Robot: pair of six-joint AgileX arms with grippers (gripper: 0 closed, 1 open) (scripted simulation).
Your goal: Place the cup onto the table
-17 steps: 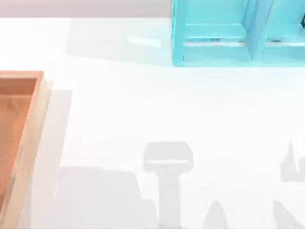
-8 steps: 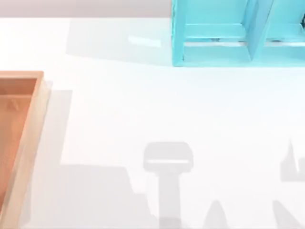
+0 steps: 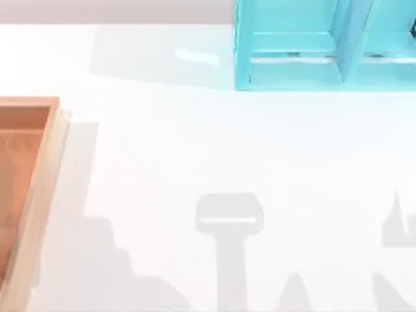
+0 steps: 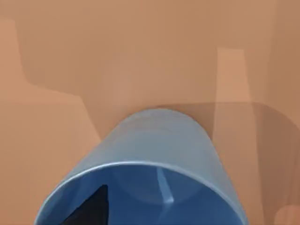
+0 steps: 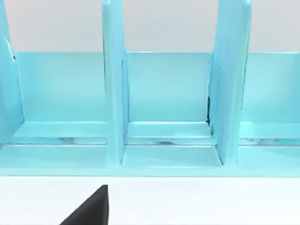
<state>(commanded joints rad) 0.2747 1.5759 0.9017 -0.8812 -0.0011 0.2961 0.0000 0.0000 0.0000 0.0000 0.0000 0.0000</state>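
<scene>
Starting at the bench's (image 3: 195, 149) left edge, I've got the orange-brown wooden tray (image 3: 29, 188) with its pale rim, running off the edge of the top view. My left wrist camera looks straight down onto that orange-brown floor, and there sits the cup (image 4: 154, 154), small, round and blue, open mouth turned toward the lens, its body over the tray floor and casting a shadow across it. A dark wedge of my left gripper (image 4: 91, 208) shows inside the cup's rim, but whether those jaws are clamped on the wall or standing apart I cannot tell. So the cup is at the tray, not on the white surface. Moving across the middle, the glossy white top carries grey shadows of the arms along its near edge. Over at the far right corner stands the turquoise shelf unit (image 3: 312, 45), upright dividers splitting it into compartments. My right wrist camera faces it squarely from just off its front lip, with a black tip of my right gripper (image 5: 91, 208) in shot; those jaws I cannot judge either.
</scene>
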